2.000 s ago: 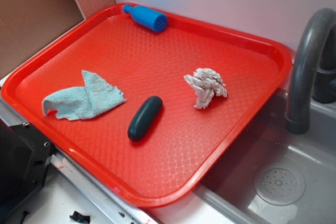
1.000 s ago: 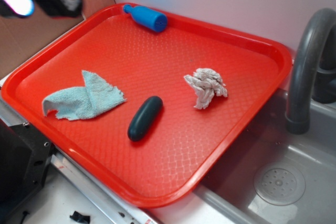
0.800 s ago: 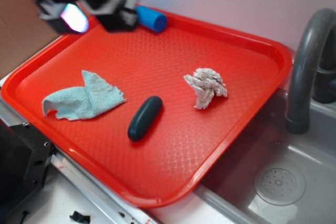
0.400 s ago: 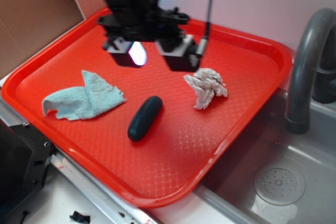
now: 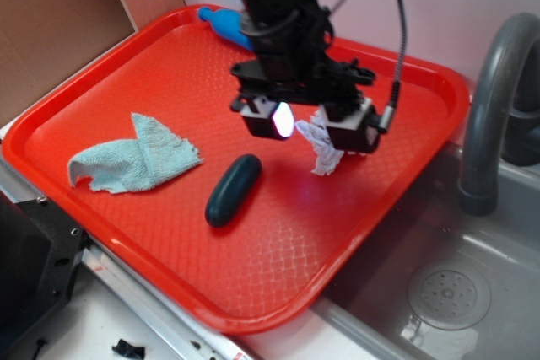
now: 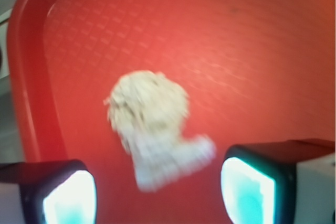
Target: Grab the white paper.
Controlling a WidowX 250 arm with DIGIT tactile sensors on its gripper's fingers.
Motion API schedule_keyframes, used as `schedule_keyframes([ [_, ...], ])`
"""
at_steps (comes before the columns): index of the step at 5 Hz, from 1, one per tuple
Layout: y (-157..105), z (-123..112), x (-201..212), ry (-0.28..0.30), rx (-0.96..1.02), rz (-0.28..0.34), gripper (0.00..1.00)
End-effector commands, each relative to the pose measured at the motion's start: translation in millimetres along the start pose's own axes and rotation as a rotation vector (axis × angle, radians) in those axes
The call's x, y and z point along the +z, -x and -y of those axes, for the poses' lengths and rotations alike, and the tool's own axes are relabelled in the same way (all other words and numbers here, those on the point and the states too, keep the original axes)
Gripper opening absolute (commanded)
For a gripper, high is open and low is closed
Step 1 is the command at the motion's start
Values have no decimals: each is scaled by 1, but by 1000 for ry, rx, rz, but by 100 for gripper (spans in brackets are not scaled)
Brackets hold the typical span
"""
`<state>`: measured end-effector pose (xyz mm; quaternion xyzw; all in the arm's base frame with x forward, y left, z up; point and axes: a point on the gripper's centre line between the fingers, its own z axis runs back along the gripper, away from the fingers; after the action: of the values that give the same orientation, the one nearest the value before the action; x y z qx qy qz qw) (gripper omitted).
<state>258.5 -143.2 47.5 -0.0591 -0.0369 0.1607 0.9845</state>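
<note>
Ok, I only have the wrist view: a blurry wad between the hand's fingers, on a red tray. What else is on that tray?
Observer: A pale blue cloth lies at the left of the tray, well away from the white paper.
Operator: Anything nearer?
Observer: A dark oblong object lies between cloth and paper, touching neither.
Operator: And beyond the tray?
Observer: A grey faucet stands over a sink on the tray's right.

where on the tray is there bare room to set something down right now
The tray's near corner, in front of the dark oval object, is bare. So is the middle between the blue cloth and the blue bottle. It is crowded at the right, where the open pincer hangs over the white paper.
</note>
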Motion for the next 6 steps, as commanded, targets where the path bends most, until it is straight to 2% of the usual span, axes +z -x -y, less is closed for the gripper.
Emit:
schedule_keyframes([
  [1,-17,10,-8,-44,-1,9,100],
  [2,-11,17,-11,-85,-19,42,0],
  [3,-9,14,-1,-74,-14,19,0],
  [4,-10,11,13,-45,-71,-33,0],
  [5,-3,0,56,31,-161,-50,0],
  [6,5,-17,90,152,-242,-107,0],
])
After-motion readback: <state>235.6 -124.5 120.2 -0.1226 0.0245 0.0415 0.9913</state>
